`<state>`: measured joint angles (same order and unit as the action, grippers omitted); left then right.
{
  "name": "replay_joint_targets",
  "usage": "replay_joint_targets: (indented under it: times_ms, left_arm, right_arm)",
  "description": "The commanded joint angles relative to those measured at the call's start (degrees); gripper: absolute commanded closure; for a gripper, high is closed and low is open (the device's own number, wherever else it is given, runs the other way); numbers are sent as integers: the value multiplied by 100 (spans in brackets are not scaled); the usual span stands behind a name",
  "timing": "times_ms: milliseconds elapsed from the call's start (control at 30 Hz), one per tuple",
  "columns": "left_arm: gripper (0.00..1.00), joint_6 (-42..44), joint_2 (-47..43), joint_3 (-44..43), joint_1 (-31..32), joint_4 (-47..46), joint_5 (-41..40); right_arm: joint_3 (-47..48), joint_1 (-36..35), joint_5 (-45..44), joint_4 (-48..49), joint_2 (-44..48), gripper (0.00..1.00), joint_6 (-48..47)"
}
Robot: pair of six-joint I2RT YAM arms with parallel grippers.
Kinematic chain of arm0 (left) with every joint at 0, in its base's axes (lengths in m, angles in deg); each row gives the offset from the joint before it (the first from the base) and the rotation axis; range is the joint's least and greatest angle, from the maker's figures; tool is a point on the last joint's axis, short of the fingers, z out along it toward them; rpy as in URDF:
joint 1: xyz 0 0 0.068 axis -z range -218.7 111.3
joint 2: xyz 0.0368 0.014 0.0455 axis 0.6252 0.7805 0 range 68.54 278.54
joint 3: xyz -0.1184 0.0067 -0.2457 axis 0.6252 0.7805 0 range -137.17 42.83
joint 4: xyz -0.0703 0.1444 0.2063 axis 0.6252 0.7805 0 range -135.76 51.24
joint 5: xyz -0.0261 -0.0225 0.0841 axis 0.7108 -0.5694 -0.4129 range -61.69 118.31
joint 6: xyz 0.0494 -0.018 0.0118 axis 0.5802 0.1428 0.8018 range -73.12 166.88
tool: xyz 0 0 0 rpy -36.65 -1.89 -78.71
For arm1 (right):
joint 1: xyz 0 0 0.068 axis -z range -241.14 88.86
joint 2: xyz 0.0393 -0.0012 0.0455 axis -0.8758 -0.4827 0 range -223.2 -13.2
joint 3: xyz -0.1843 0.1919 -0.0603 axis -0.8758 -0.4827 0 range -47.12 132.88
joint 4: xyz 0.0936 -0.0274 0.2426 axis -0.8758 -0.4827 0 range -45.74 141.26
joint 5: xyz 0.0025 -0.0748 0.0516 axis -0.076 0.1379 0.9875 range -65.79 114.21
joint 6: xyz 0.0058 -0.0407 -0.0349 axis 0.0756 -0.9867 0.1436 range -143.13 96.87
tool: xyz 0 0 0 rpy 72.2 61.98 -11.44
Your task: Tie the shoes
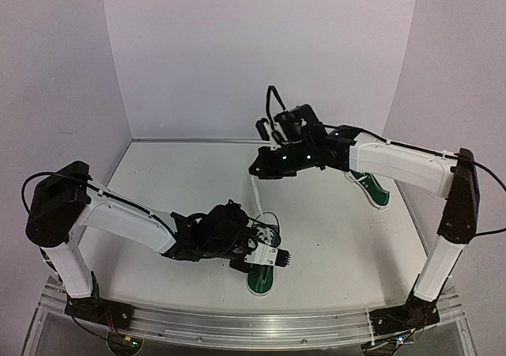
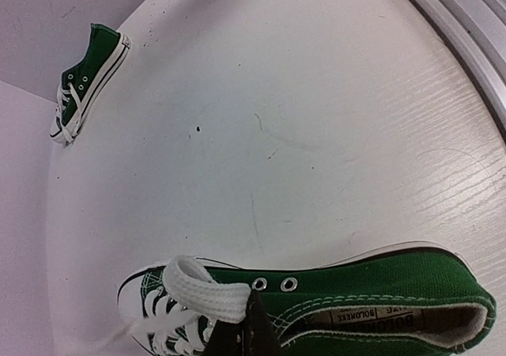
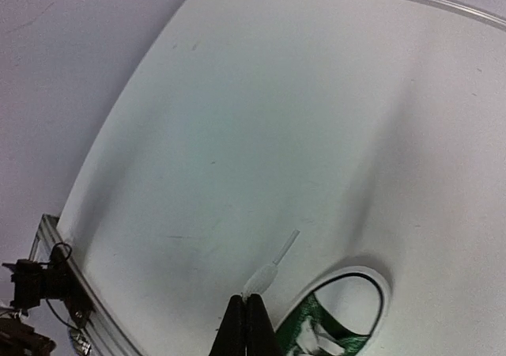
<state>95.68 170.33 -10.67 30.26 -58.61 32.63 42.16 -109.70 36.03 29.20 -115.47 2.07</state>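
Left gripper (image 2: 247,315) pinching lace (image 2: 207,290), shoe (image 2: 379,291) beneath

Two dark green canvas sneakers with white laces sit on one white table (image 1: 182,182): near sneaker (image 1: 262,278) at its front edge, far sneaker (image 1: 378,191) at its right edge. Two white-and-black robot arms stand at its front edge, the left arm (image 1: 126,213) and the right arm (image 1: 395,162).

The white table (image 1: 340,229) bears the near shoe (image 1: 262,278) and, well apart, the far shoe (image 1: 378,191).

The left gripper (image 1: 265,241) met a dark green canvas sneaker (image 1: 261,281) on a white table (image 1: 174,182); the right gripper (image 1: 255,168) held its white lace (image 1: 255,190) up. A second green sneaker (image 1: 378,191) lay beyond.
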Motion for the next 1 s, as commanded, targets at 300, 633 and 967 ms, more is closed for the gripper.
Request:
replay_joint_targets:
  times_ms: [300, 633, 967]
  left_arm:
    - [100, 296, 262, 27, 247, -288, -341]
    - [100, 356, 363, 16, 319, -291, -377]
    - [100, 615, 552, -46, 475, -266, -922]
  right_arm:
    - [1413, -1073, 1606, -350, -1243, 100, -656]
    - [1618, -1227, 2151, -412, -1478, 100, -320]
    - [1641, -1231, 2423, -412, -1613, 100, 97]
